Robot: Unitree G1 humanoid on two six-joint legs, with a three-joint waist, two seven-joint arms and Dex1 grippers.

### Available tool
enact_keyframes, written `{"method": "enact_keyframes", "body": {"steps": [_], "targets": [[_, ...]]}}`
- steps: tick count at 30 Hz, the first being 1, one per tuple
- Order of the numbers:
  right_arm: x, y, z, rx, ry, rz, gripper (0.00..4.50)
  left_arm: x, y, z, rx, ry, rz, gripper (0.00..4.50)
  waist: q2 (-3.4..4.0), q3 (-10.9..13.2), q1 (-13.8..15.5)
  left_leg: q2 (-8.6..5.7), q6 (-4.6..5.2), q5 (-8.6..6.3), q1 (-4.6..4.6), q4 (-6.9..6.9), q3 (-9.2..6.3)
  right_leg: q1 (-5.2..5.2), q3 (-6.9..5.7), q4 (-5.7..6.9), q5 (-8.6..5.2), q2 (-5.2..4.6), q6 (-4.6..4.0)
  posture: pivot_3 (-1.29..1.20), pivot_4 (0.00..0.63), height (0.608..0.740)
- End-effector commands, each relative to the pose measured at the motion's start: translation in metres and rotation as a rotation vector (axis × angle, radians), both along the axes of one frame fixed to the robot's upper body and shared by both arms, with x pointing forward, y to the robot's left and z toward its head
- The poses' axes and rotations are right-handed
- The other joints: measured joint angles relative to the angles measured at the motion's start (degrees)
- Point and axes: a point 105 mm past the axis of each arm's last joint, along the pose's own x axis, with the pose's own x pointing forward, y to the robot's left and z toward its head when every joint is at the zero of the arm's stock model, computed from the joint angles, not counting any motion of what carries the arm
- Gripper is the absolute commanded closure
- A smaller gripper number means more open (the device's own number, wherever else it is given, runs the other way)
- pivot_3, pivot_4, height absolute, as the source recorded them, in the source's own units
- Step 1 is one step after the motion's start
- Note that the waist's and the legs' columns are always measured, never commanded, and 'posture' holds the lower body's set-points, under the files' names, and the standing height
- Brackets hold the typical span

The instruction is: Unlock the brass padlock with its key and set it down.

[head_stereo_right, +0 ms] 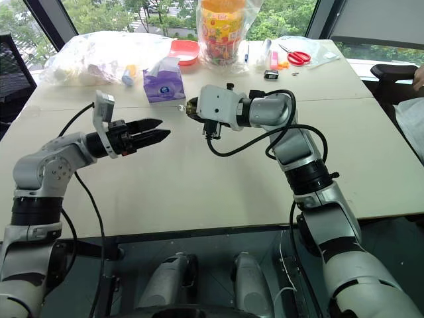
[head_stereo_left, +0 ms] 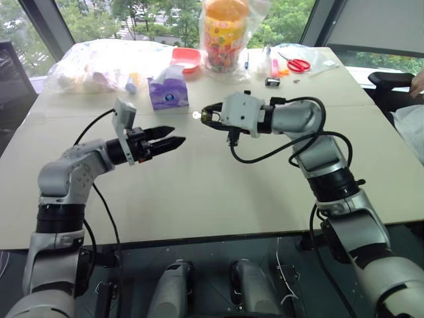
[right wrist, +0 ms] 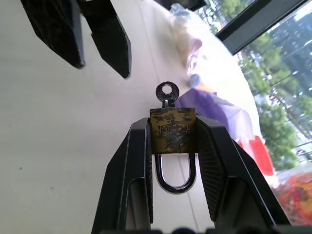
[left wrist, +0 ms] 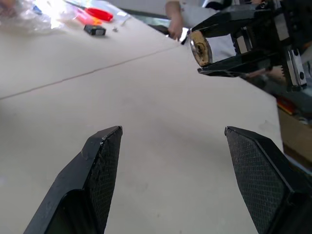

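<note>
We are partway through the job. Our right tool [right wrist: 173, 146] is pinching the brass padlock [right wrist: 172, 129] by its flat sides and holds it up in the air above the worktop [head_stereo_left: 218, 192], clear of the surface. The right wrist view shows the lock plainly: its silver shackle loops back between the two black fingers [right wrist: 134, 165] and looks seated in the body, so we judge it is not yet unlocked. The key [right wrist: 167, 93] is already pushed into the bottom of the padlock, its round bow sticking out from the end away from the shackle.

Our left tool [head_stereo_left: 167, 138] is spread, holding nothing, and hovers just beside the padlock, pointing toward the key end. In the left wrist view the padlock sits beyond and above the two open fingertips [left wrist: 105, 156], not yet between them.

So the lock is picked up and the key is in. What remains, as we read it: the left tool must close on the key's bow, turn it until the shackle springs, and then the padlock must be laid on the worktop.
</note>
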Motion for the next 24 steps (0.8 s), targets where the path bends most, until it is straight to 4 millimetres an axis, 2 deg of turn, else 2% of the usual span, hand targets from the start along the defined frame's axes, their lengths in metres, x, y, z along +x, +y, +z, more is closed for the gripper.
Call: {"method": "enact_keyframes", "body": {"steps": [1, 22, 23, 24], "targets": [[-0.004, -0.002, 0.015, 0.025, -0.075, -0.014, 3.79, 0.004, -0.004, 0.018, -0.051, -0.037, -0.030, 2.26, 0.00, 0.00, 0.02, 0.00, 0.01, 0.00, 0.00, 0.03, 0.01, 0.02, 0.00, 0.00, 0.00, 0.00, 0.00, 0.00, 0.150, 0.740], [-0.013, 0.005, 0.009, 0.024, -0.093, -0.009, 3.79, 0.015, -0.029, 0.027, -0.093, -0.048, -0.115, 2.26, -0.01, 0.01, 0.09, -0.02, 0.02, 0.01, -0.02, 0.12, -0.02, 0.07, 0.00, -0.01, 0.00, 0.00, 0.00, 0.00, 0.150, 0.740], [-0.013, 0.004, 0.009, 0.024, -0.093, -0.010, 3.79, 0.015, -0.030, 0.027, -0.094, -0.048, -0.117, 2.75, -0.01, 0.01, 0.08, -0.01, 0.02, 0.01, -0.01, 0.12, -0.02, 0.07, 0.00, -0.01, 0.00, 0.00, 0.00, 0.00, 0.150, 0.740], [-0.013, 0.004, 0.009, 0.024, -0.092, -0.010, 3.79, 0.016, -0.030, 0.027, -0.095, -0.048, -0.118, 2.98, -0.01, 0.01, 0.07, -0.02, 0.02, 0.01, -0.01, 0.12, -0.02, 0.07, 0.00, -0.01, 0.00, 0.00, 0.00, 0.00, 0.150, 0.740]]}}
